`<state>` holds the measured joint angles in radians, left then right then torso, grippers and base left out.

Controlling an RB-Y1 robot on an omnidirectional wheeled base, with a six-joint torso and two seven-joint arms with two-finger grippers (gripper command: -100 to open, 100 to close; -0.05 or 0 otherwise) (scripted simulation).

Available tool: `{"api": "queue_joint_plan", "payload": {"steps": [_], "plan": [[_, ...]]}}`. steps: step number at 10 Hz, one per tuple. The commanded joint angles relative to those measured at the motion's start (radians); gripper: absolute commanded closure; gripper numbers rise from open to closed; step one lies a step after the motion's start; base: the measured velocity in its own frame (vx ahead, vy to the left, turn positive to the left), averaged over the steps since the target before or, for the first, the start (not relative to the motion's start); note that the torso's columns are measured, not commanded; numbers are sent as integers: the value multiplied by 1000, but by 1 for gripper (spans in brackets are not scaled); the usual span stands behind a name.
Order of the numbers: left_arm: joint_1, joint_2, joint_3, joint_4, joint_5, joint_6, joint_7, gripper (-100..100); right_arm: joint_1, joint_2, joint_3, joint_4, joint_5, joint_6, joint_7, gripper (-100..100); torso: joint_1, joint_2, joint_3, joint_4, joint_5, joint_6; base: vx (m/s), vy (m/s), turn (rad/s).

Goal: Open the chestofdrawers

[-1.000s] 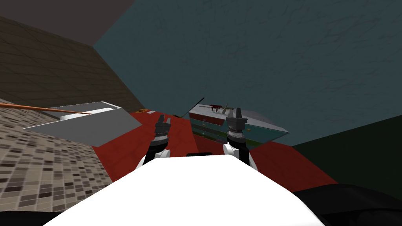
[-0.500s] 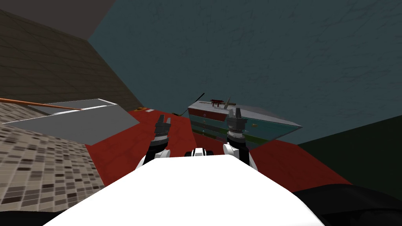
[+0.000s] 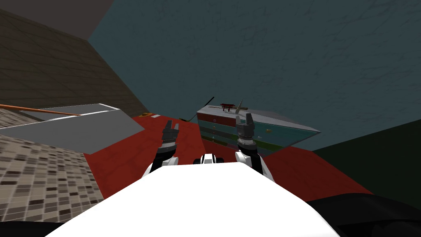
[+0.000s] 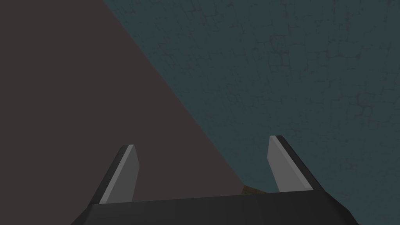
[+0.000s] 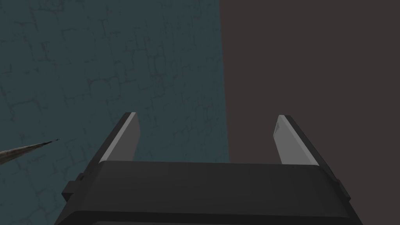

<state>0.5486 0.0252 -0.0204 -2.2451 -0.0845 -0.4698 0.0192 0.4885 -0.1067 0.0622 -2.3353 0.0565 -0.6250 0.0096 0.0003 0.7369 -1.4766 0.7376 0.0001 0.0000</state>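
- The right gripper (image 5: 208,114) has its two fingers (image 5: 124,136) spread wide, about a third of the wrist view apart, with nothing between them.
- The left gripper (image 4: 202,140) is parted just as widely, and its fingers (image 4: 285,164) hold nothing either.
- In the head view both grippers are raised side by side ahead of me, fingers pointing up and forward: the left gripper (image 3: 172,124) over the red floor (image 3: 123,156), the right gripper (image 3: 244,119) in front of the chest of drawers (image 3: 283,133).
- I cannot tell how near the right gripper is to the chest's front.
- The chest stands against the teal wall (image 3: 287,61), ahead and to my right. It has a grey top and a front banded red, teal and green, with small knobs. The drawers look closed.
- On its top sit a small dark red object (image 3: 226,108) and a thin pointed stick (image 3: 239,106).
- A thin dark rod (image 3: 204,108) leans just beside the chest's left end.
- To my left is a grey box (image 3: 82,131) with an orange pole (image 3: 33,110) across it, and a tiled floor (image 3: 41,185) beyond the red.
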Motion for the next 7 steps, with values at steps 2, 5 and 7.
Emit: {"api": "queue_joint_plan", "payload": {"steps": [2,5,7], "plan": [[0,0,0,0,0,0,0,0,-7,-28,-4,14,13,-7,82,-100,-1,1,1,1,0,0,38,21,-13],[0,0,0,0,0,0,0,0,-15,-57,-12,39,34,-20,170,-100,0,1,1,0,0,0,39,28,-22],[0,0,0,0,0,0,0,0,-19,-69,-16,53,46,-27,222,-100,0,1,0,0,0,0,46,28,-18]]}}
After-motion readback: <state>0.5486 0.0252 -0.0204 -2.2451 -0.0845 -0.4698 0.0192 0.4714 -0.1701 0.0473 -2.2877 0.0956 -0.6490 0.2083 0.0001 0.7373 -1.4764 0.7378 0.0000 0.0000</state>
